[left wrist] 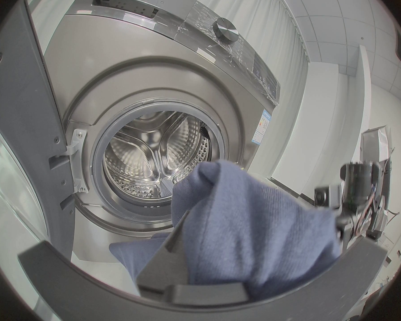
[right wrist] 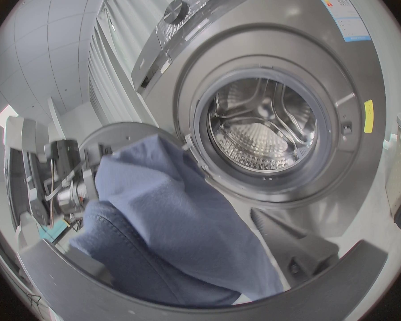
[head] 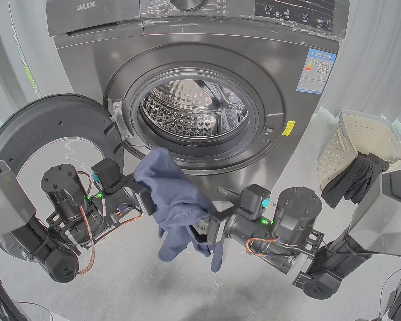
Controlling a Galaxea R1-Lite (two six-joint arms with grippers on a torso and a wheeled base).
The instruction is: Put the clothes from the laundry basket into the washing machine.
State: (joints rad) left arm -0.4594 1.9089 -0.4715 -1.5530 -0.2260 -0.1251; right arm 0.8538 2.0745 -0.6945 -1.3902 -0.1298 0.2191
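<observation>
Our left pincer clamps the blue garment at the open drum for loading; the right pincer is open, not gripping.

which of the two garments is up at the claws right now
The blue garment, hanging between the left claw and right claw before the open washer; the dark garment hangs over the basket rim instead.
</observation>
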